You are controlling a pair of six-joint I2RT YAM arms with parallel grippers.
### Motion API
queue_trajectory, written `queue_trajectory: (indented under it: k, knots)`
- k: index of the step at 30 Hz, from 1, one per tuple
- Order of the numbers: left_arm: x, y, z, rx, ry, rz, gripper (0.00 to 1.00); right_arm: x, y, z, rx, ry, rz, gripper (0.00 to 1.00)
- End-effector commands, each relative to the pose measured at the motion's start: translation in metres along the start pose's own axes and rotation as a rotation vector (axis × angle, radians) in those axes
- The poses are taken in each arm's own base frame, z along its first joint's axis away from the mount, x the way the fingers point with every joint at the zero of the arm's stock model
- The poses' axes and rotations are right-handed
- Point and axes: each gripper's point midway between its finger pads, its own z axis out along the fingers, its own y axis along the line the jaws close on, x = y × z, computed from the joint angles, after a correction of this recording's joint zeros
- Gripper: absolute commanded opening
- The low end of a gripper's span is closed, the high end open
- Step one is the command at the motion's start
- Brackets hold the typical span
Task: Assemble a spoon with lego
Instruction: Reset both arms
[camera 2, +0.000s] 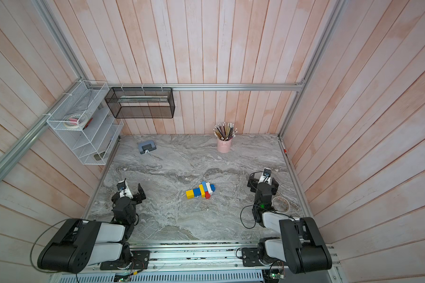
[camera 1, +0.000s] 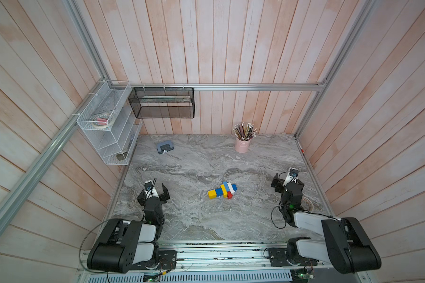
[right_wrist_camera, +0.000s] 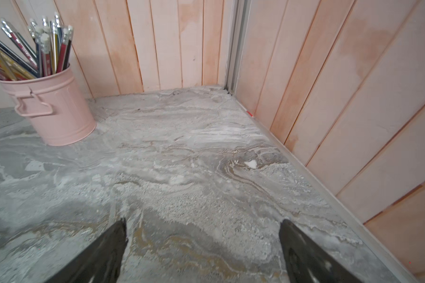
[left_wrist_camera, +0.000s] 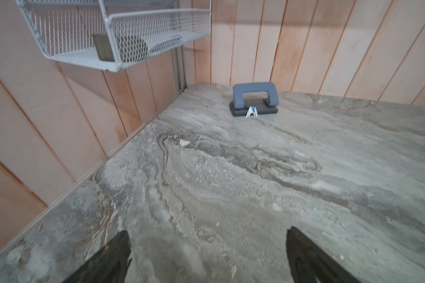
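Lying assembled: spoon (camera 1: 222,190); punch tag (left_wrist_camera: 251,112) unreadable

The left gripper (left_wrist_camera: 207,232) and the right gripper (right_wrist_camera: 203,221) have jaws spread wide, with nothing between them. Both arms (camera 1: 123,242) are folded compactly, with wrists (camera 1: 153,208) apparently pitched slightly downward.

The left arm (camera 1: 119,245) and right arm (camera 1: 341,235) had bulky black housings joined by white-grey shells, with thin black cables (camera 1: 81,248) looping beside them and 1 green light (camera 1: 290,206) on each. The left gripper (left_wrist_camera: 207,230) and right gripper (right_wrist_camera: 203,220) had black, tapering fingers (left_wrist_camera: 103,264).
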Motion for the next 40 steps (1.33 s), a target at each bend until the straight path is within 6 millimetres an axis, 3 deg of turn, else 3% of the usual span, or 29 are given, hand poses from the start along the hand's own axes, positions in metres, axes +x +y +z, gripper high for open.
queue_trajectory:
  k: [1, 3, 5, 7, 9, 12, 40]
  knots:
    - [-0.056, -0.031, 0.011, 0.164, -0.238, 0.007, 1.0, -0.046, 0.008, -0.01, -0.033, -0.231, -0.049, 0.98]
    - [-0.054, -0.031, 0.017, 0.149, -0.223, 0.006, 1.0, -0.035, 0.005, -0.005, -0.022, -0.215, -0.034, 0.98]
    - [-0.048, -0.027, 0.031, 0.161, -0.146, -0.024, 1.0, -0.04, -0.003, -0.005, -0.01, -0.268, 0.003, 0.98]
    - [-0.045, -0.027, 0.044, 0.19, -0.109, -0.043, 1.0, -0.024, -0.013, 0.011, -0.006, -0.168, 0.056, 0.98]
    - [-0.044, -0.029, 0.047, 0.194, -0.091, -0.04, 1.0, -0.021, -0.016, 0.025, 0.003, -0.13, 0.07, 0.98]
    - [-0.043, -0.027, 0.05, 0.177, -0.077, -0.044, 1.0, -0.023, -0.017, 0.022, 0.002, -0.152, 0.074, 0.98]
    - [-0.044, -0.026, 0.05, 0.167, -0.083, -0.04, 1.0, -0.021, -0.016, 0.022, 0.001, -0.145, 0.077, 0.98]
